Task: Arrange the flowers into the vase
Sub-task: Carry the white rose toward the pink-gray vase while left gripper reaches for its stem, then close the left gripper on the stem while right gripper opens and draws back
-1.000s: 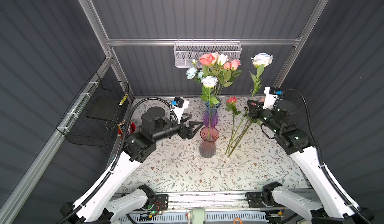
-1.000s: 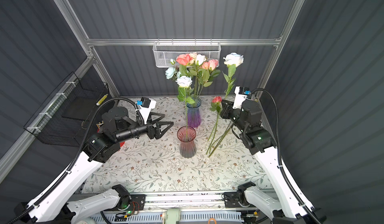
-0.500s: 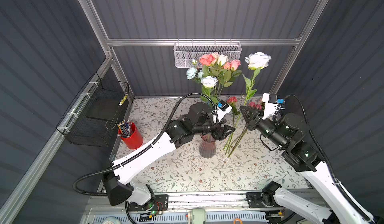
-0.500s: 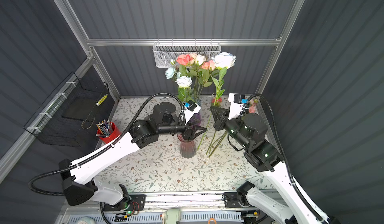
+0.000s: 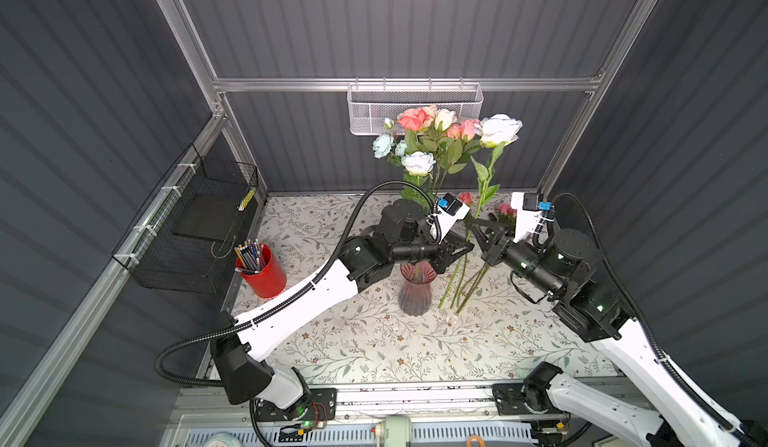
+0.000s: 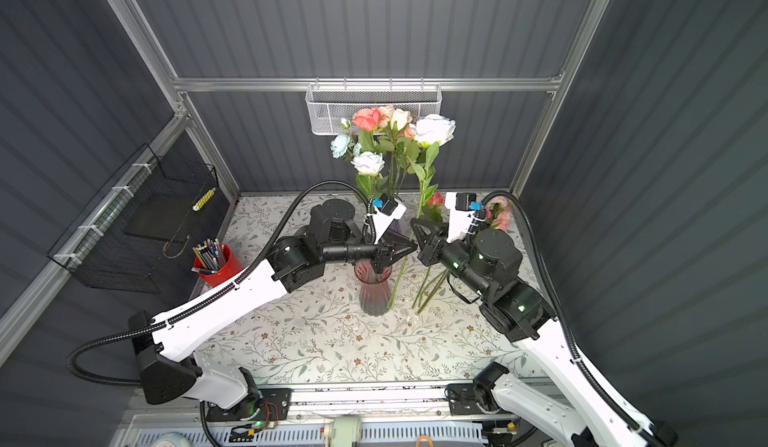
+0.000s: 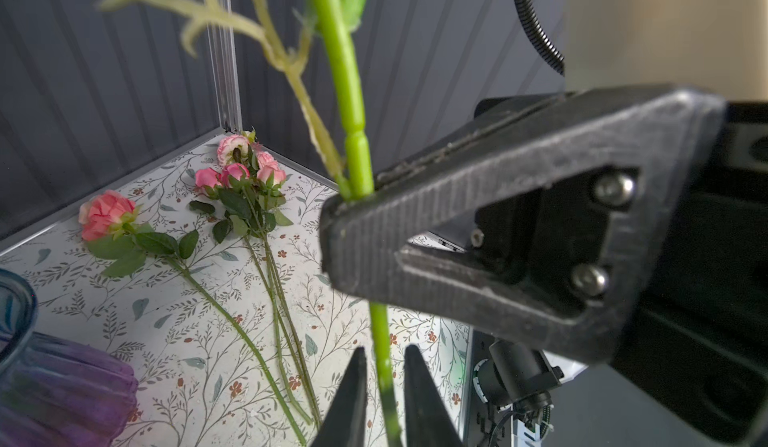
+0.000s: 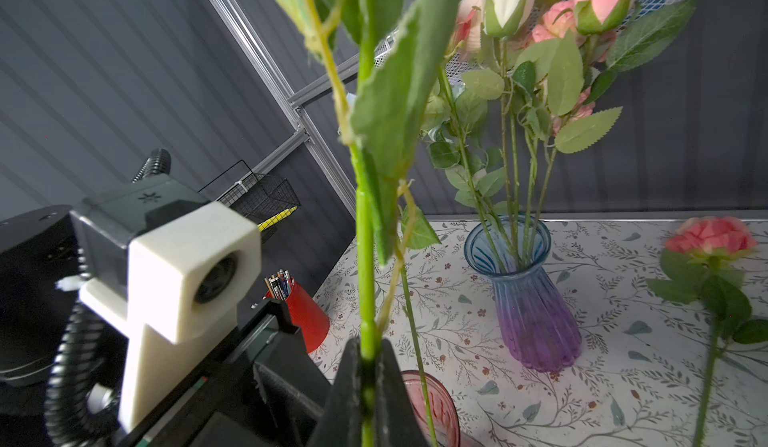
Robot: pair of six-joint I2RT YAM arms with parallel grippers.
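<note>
white rose stem (image 8: 364, 266) clamped by right gripper (image 8: 368, 347) | same stem flanked by left gripper (image 7: 383, 359) just below | left grip unclear

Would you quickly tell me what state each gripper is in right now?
Right gripper: closed on the white rose's stem.
Left gripper: jaws narrowly flank the same stem; grip cannot be told.

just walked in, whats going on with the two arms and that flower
The right gripper holds a white rose upright by its stem, next to the pink vase. The left gripper straddles the same stem lower down; whether it pinches is unclear. More roses stand in the blue vase; loose roses lie on the table.
</note>
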